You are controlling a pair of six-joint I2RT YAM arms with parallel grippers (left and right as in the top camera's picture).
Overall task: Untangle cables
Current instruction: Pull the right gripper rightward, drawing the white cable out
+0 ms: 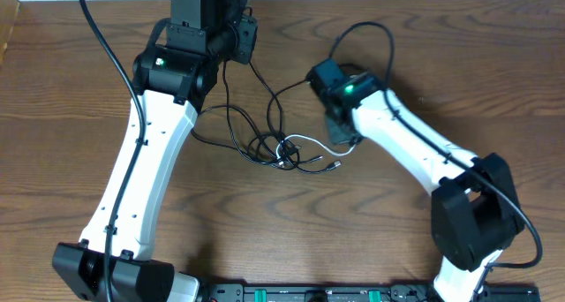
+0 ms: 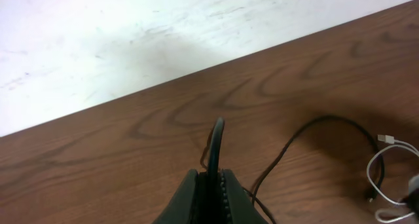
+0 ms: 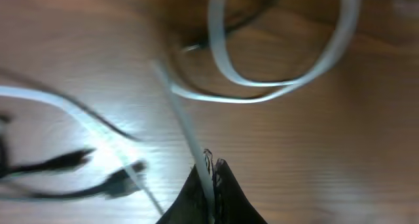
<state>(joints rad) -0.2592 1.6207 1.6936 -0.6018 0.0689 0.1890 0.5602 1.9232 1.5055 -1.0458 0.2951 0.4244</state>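
The cables lie in a loose tangle (image 1: 274, 147) mid-table, thin black strands knotted with a white cable (image 1: 305, 143). My left gripper (image 1: 231, 56) is at the far side, shut on a black cable (image 2: 218, 135) that rises from between its jaws (image 2: 216, 177); another black strand (image 2: 314, 127) curves over the wood to its right. My right gripper (image 1: 347, 139) is just right of the tangle, shut on the white cable (image 3: 196, 142), which runs up out of its tips (image 3: 211, 166) into a loop (image 3: 288, 80). Blurred black plug ends (image 3: 121, 178) lie to the left.
The table's far edge meets a white surface (image 2: 131, 34) just beyond my left gripper. A black rail with green parts (image 1: 309, 293) runs along the front edge. The right arm's own thick black cable (image 1: 371, 33) arcs above its wrist.
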